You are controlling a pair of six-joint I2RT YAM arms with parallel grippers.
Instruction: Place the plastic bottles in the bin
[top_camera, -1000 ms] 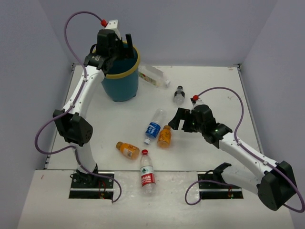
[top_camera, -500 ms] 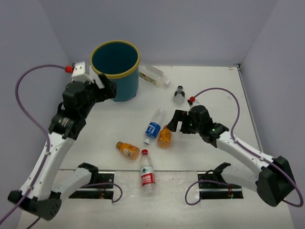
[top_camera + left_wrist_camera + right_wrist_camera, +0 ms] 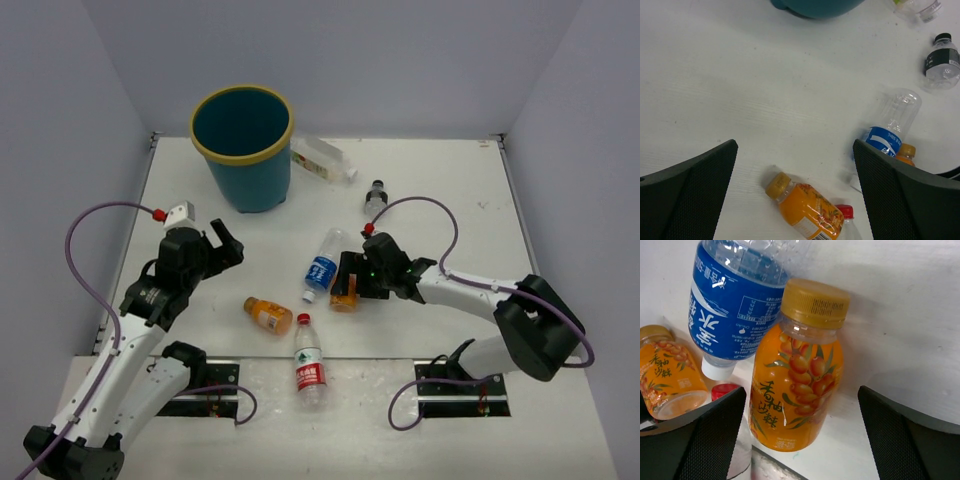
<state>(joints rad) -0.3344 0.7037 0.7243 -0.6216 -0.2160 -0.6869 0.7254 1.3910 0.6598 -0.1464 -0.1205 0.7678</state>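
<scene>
The teal bin (image 3: pixel 243 165) with a yellow rim stands at the back left. My right gripper (image 3: pixel 349 279) is open, its fingers on either side of an orange bottle (image 3: pixel 800 375) that lies next to a blue-labelled bottle (image 3: pixel 737 310); neither finger touches it. My left gripper (image 3: pixel 228 247) is open and empty, above bare table left of a second orange bottle (image 3: pixel 809 210). A red-labelled bottle (image 3: pixel 309 366) lies at the front. A dark-capped bottle (image 3: pixel 376 198) and a clear bottle (image 3: pixel 322 160) lie further back.
Grey walls enclose the table at the back and sides. The bin's base shows at the top of the left wrist view (image 3: pixel 815 6). The blue-labelled bottle (image 3: pixel 888 132) and the dark-capped bottle (image 3: pixel 941 60) lie to the right in that view.
My left arm has swung away from above the bin, down and forward to the near left. My right gripper has moved left, and now has the orange bottle between its fingers.
</scene>
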